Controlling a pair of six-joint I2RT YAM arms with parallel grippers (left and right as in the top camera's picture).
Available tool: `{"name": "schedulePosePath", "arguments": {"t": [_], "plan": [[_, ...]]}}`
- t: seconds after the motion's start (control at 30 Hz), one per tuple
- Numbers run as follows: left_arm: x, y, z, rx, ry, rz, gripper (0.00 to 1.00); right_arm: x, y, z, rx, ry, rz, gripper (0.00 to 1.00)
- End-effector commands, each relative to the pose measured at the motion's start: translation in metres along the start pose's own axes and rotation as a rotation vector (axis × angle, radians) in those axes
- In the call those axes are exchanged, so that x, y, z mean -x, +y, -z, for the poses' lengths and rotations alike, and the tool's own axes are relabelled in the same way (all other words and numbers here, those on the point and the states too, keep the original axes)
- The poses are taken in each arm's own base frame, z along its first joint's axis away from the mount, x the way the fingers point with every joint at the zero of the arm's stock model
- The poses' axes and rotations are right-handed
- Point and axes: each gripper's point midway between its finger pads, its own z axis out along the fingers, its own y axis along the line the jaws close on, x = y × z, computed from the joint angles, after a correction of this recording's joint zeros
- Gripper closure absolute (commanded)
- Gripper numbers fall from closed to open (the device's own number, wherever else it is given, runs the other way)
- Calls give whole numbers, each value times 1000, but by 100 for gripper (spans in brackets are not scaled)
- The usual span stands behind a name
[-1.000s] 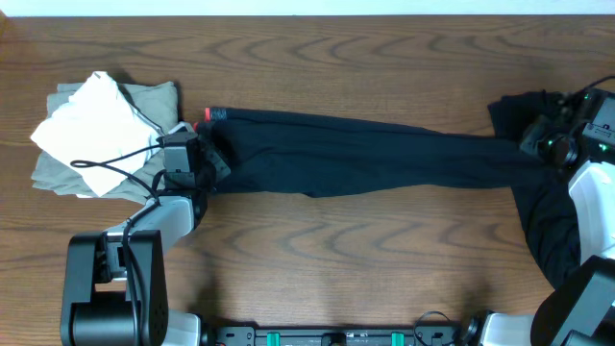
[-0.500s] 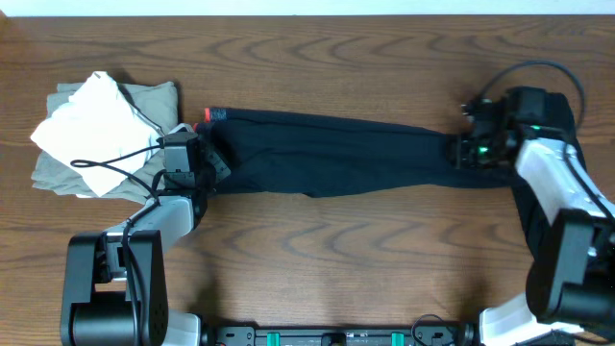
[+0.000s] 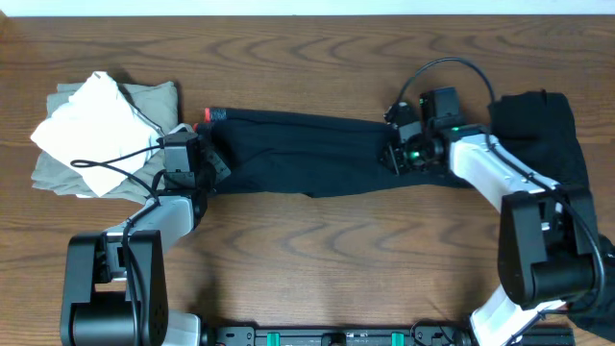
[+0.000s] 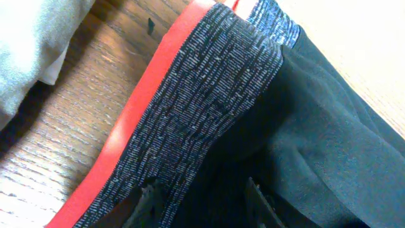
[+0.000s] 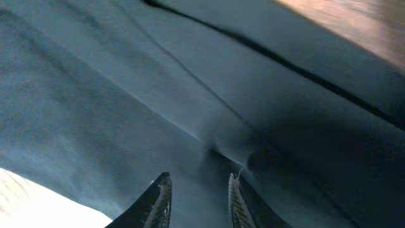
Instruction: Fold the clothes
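The black pants (image 3: 307, 154) lie stretched left to right across the table. Their speckled waistband (image 4: 209, 95) with a coral-red lining (image 4: 145, 107) is at the left end. My left gripper (image 3: 211, 160) is part open at that end, and black cloth fills the gap between its fingers (image 4: 149, 197). My right gripper (image 3: 395, 154) is part open, now over the pants' middle right. Dark cloth lies beneath the right gripper (image 5: 199, 199). A plain black piece (image 3: 538, 125) lies bunched at the far right.
A pile of light clothes (image 3: 96, 130), white on khaki, sits at the far left beside the waistband, with a black cable across it. A light garment (image 4: 31, 44) shows at the left wrist view's edge. Bare wood table (image 3: 327, 259) runs along the front.
My right gripper has travelled left from the far right edge to the pants' middle right, passing over the pants, which stay stretched out. The left gripper has held still.
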Motion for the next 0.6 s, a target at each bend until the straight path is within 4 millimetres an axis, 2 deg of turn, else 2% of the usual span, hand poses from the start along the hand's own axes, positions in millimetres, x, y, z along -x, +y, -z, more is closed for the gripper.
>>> {"name": "schedulePosePath", "arguments": {"t": [0.0, 0.27, 0.4, 0.57], "plan": [[-3, 2, -2, 8, 21, -12, 54, -3, 1, -11, -17, 24, 7, 71], [-4, 3, -2, 12, 26, -11, 54, -14, -7, -34, -25, 61, -15, 71], [-4, 3, -2, 12, 26, -11, 54, -11, -30, -42, -140, 42, -64, 70], [-4, 3, -2, 12, 26, -11, 54, 11, -63, -34, -319, -61, -132, 58]]}}
